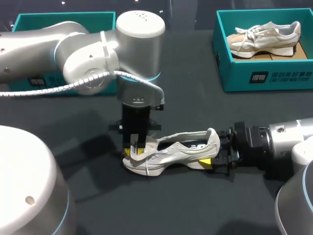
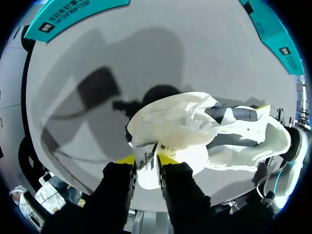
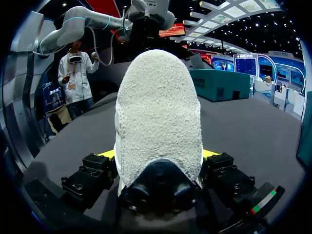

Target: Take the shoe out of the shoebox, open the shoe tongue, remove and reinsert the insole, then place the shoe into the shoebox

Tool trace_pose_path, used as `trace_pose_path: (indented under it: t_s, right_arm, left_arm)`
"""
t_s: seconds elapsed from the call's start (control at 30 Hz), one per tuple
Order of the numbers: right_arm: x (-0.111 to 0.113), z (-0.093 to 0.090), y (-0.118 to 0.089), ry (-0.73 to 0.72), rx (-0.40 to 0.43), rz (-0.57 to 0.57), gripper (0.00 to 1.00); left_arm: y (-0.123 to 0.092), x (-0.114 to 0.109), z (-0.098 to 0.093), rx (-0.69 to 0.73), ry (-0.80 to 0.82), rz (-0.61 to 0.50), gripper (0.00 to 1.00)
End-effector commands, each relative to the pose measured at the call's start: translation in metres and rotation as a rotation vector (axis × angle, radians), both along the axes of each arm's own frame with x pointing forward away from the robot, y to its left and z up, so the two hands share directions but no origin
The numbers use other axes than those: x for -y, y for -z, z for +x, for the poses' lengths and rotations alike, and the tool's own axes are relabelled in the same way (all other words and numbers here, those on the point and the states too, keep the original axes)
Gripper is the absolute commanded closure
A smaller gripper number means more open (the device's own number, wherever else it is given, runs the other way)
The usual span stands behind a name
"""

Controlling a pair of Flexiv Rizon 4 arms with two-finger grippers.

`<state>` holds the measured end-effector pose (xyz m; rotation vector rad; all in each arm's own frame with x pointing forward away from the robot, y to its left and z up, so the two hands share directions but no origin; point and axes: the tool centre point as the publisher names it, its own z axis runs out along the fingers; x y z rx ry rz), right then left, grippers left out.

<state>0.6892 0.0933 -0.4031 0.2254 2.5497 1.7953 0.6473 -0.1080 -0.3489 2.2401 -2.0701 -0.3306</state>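
A white and grey shoe (image 1: pixel 171 152) stands on its sole on the dark table, toe towards my left arm. My left gripper (image 1: pixel 135 152) comes straight down on the toe half. In the left wrist view the raised shoe tongue (image 2: pixel 146 165) stands between its yellow-tipped fingers (image 2: pixel 126 159), touching both, so my left gripper (image 2: pixel 146 161) is shut on it. My right gripper (image 1: pixel 215 154) lies level at the heel. The fleecy heel (image 3: pixel 158 112) fills the space between its fingers (image 3: pixel 105 154), which press both sides of it, and my right gripper (image 3: pixel 158 155) holds it. The insole shows through the shoe's opening.
A teal shoebox (image 1: pixel 264 78) stands at the back right with a second, similar shoe (image 1: pixel 264 39) in it. Another teal box (image 1: pixel 29 22) sits at the back left, mostly behind my left arm. Bare table lies between the boxes and in front of the shoe.
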Motion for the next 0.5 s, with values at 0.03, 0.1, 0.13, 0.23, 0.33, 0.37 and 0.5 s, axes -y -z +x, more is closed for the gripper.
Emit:
trace_pose_path:
  t_s: [0.03,0.1,0.13,0.23,0.33,0.37,0.5]
  right_arm:
    - [0.0,-0.001,-0.001,0.001,-0.001,-0.002,1.0]
    - [0.0,-0.001,-0.001,0.001,-0.001,-0.002,1.0]
    - [0.0,-0.001,-0.001,0.001,-0.001,-0.002,1.0]
    - [0.0,-0.001,-0.001,0.001,-0.001,-0.002,1.0]
    - [0.0,-0.001,-0.001,0.001,-0.001,-0.002,1.0]
    - [0.0,-0.001,-0.001,0.001,-0.001,-0.002,1.0]
    - [0.0,-0.001,-0.001,0.001,-0.001,-0.002,1.0]
  left_arm:
    - [0.002,-0.007,-0.007,0.017,0.0,-0.029,0.41]
    - [0.001,-0.01,-0.008,0.022,0.01,-0.012,0.33]
    - [0.001,-0.011,-0.009,0.024,0.013,-0.004,0.3]
    - [-0.008,-0.013,-0.01,0.039,0.023,-0.005,0.28]
    - [-0.024,-0.009,-0.009,0.07,0.049,-0.034,0.29]
    - [-0.031,-0.006,-0.008,0.085,0.062,-0.046,0.29]
    - [-0.057,0.009,0.0,0.137,0.113,-0.094,0.31]
